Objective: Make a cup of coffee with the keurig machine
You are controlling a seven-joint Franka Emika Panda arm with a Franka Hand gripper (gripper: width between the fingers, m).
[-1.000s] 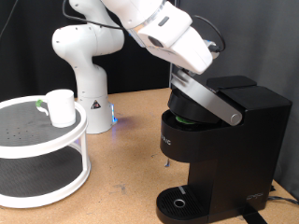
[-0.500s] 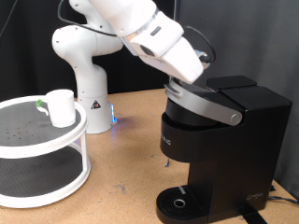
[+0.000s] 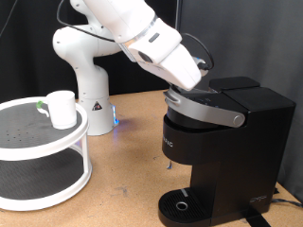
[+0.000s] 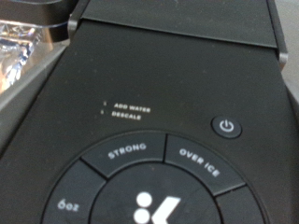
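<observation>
The keurig machine stands at the exterior view's right, black and boxy. Its silver-grey lid handle lies low, nearly flat over the brew head. My gripper rests on top of the lid by the handle, and its fingers are hidden behind the white hand. The wrist view shows only the machine's top close up, with the power button and the STRONG and OVER ICE buttons; no fingers show. The white cup stands upright on the top shelf of a white rack at the left.
The arm's white base stands behind the rack, with a blue light at its foot. A small green mark is on the cup's handle. The round drip tray at the machine's foot holds nothing. Bare wooden table lies between rack and machine.
The lid handle has come down from a raised, tilted position to nearly flat. My hand has moved down and to the left with it. The cup has not moved.
</observation>
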